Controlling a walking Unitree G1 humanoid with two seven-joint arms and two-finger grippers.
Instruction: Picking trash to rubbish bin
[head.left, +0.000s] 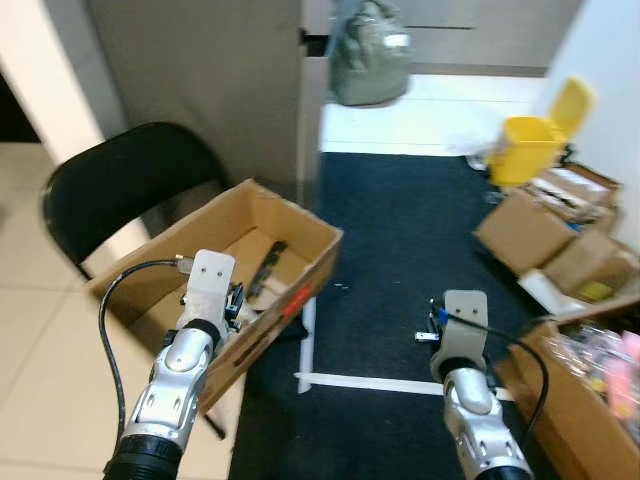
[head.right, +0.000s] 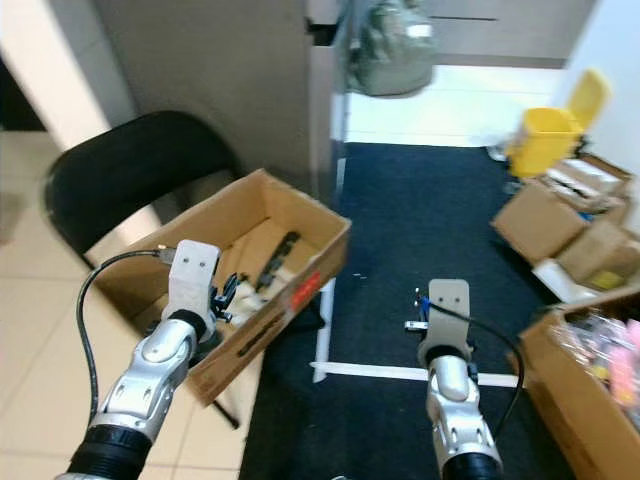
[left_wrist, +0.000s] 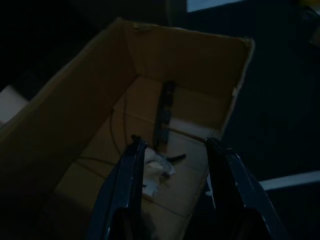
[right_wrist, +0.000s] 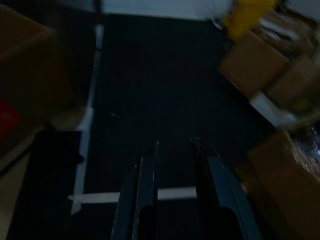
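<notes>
Left gripper (left_wrist: 172, 165) hovers inside the open brown cardboard box (head.left: 325, 245) at lower left of the head view, fingers spread, nothing pinched. Crumpled white paper scrap (left_wrist: 156, 170) lies on the box floor just beside one finger; a flat dark strip (left_wrist: 165, 112) sits beyond, identity unclear in the dim view. Yellow plastic rubbish bin (head.left: 528, 148) stands upper right, well apart. Right gripper (right_wrist: 175, 170) idles over black carpet (head.left: 400, 240), slightly parted. Centre both fingers on the scrap before closing.

black chair (head.left: 120, 195) | grey bag, blurred (head.left: 368, 55) | dark carpet (head.left: 400, 250)
</notes>
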